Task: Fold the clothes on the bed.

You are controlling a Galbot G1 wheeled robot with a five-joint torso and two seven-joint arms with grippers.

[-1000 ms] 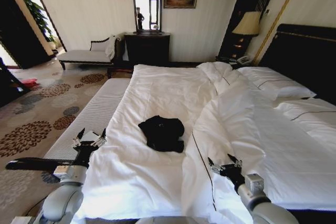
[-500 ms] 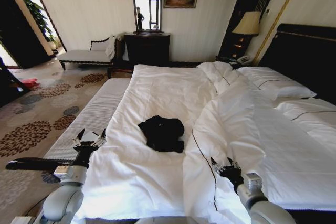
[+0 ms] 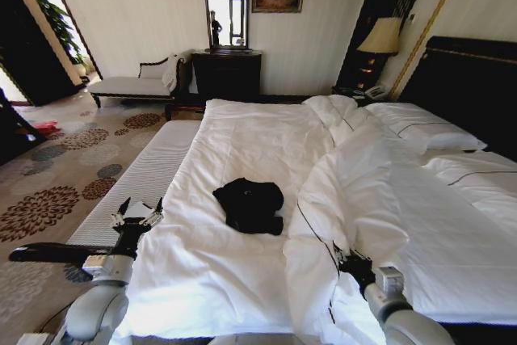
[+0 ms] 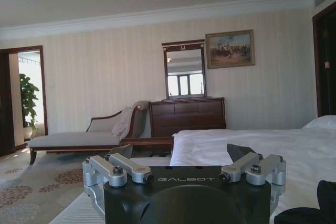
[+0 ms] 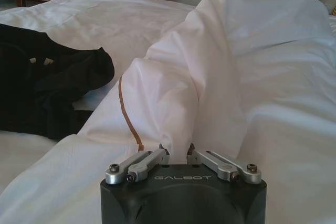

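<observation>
The clothes [image 3: 250,205] are one crumpled black T-shirt lying in the middle of the bed [image 3: 258,131], on the white duvet. In the right wrist view the black heap [image 5: 47,77] lies beside a raised fold of the duvet [image 5: 210,77]. My right gripper [image 3: 349,262] is shut on the edge of that fold [image 3: 355,191], with white fabric pinched between its fingertips [image 5: 177,150]. It is a short way to the right of the shirt. My left gripper [image 3: 137,209] hangs open and empty off the bed's left side, level with the shirt [image 4: 310,213].
A pale striped bench [image 3: 141,179] runs along the bed's left side below my left arm. Pillows [image 3: 428,131] and a dark headboard [image 3: 472,86] are at the right. A chaise [image 3: 137,82], dresser [image 3: 226,74] and patterned carpet [image 3: 56,183] lie beyond.
My right gripper has gone from open to shut on the duvet's edge, dropping slightly toward me. The fold's lower edge has shifted a little. Left arm and shirt are unmoved.
</observation>
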